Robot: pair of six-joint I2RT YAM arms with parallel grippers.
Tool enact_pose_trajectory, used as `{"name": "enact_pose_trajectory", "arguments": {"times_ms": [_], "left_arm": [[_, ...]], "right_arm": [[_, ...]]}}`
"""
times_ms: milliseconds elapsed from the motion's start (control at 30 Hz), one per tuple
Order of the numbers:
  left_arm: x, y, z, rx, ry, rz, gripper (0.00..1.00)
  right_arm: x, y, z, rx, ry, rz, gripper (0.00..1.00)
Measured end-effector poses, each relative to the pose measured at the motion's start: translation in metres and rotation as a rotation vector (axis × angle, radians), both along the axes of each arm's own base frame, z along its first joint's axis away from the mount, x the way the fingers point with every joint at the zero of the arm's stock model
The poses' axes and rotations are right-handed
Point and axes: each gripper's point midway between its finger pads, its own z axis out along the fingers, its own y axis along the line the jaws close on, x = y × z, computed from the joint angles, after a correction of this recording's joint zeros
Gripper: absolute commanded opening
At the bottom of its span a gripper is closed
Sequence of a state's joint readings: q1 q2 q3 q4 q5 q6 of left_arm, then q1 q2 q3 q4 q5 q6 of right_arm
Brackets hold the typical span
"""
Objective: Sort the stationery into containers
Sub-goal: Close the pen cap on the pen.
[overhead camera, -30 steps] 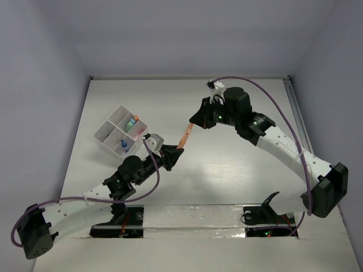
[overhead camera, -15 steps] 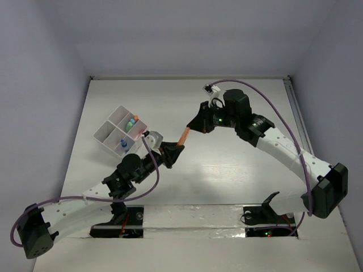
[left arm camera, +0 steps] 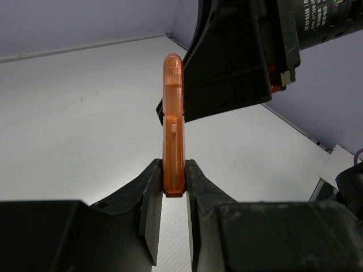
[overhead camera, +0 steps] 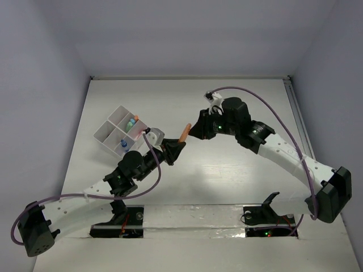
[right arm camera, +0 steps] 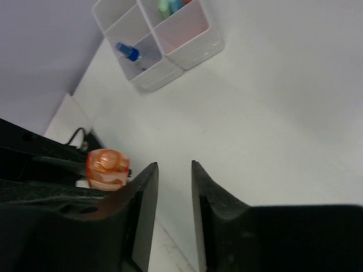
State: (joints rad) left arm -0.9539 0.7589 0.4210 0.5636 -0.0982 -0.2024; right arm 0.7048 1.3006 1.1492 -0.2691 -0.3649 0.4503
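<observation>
An orange marker is held by its lower end in my left gripper, above the middle of the table. In the left wrist view the marker stands upright between the shut fingers. My right gripper is open and empty just beyond the marker's top. In the right wrist view the marker's end lies outside the jaws, left of the left finger. The white containers stand to the left; they hold a blue-white tube and pastel markers.
The right gripper's black body fills the space right behind the marker in the left wrist view. The table's side walls rise at the left, right and back. Both arm bases sit at the near edge.
The right gripper was at the marker's top end a second ago; now the marker lies outside its jaws. My left gripper has moved slightly up and right with the marker.
</observation>
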Motion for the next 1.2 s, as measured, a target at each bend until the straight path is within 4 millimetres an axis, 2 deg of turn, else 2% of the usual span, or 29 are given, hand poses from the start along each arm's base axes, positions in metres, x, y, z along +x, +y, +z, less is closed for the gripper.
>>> {"name": "enact_pose_trajectory", "arguments": {"times_ms": [133,167,200,333,500,633,700,967,1200], "left_arm": [[-0.001,0.001,0.002,-0.007,0.0,0.0,0.0],[-0.001,0.001,0.003,-0.013,-0.001,0.001,0.0],[-0.002,0.004,0.007,-0.028,-0.004,0.004,0.0],[-0.003,0.005,0.005,-0.032,0.003,0.006,0.0],[-0.001,0.002,-0.006,-0.01,0.025,0.007,0.0],[0.001,-0.001,-0.013,0.007,0.041,0.008,0.0],[0.002,-0.002,-0.015,0.011,0.046,0.008,0.0],[0.002,-0.008,-0.022,0.026,0.057,-0.001,0.0],[0.005,-0.01,-0.029,0.043,0.068,0.001,0.0]], "right_arm": [[0.014,-0.018,0.005,-0.039,-0.037,-0.125,0.59],[0.016,-0.022,0.006,-0.046,-0.047,-0.152,0.73],[0.021,-0.031,0.01,-0.057,-0.067,-0.2,0.73],[0.019,-0.037,0.027,-0.019,-0.087,-0.234,0.8],[0.011,-0.033,0.058,0.107,-0.121,-0.221,0.88],[0.006,-0.026,0.065,0.177,-0.115,-0.191,0.86],[0.006,-0.02,0.064,0.19,-0.103,-0.171,0.77],[0.012,0.002,0.039,0.189,-0.019,-0.117,0.62],[0.01,0.007,0.027,0.2,0.01,-0.097,0.57]]}}
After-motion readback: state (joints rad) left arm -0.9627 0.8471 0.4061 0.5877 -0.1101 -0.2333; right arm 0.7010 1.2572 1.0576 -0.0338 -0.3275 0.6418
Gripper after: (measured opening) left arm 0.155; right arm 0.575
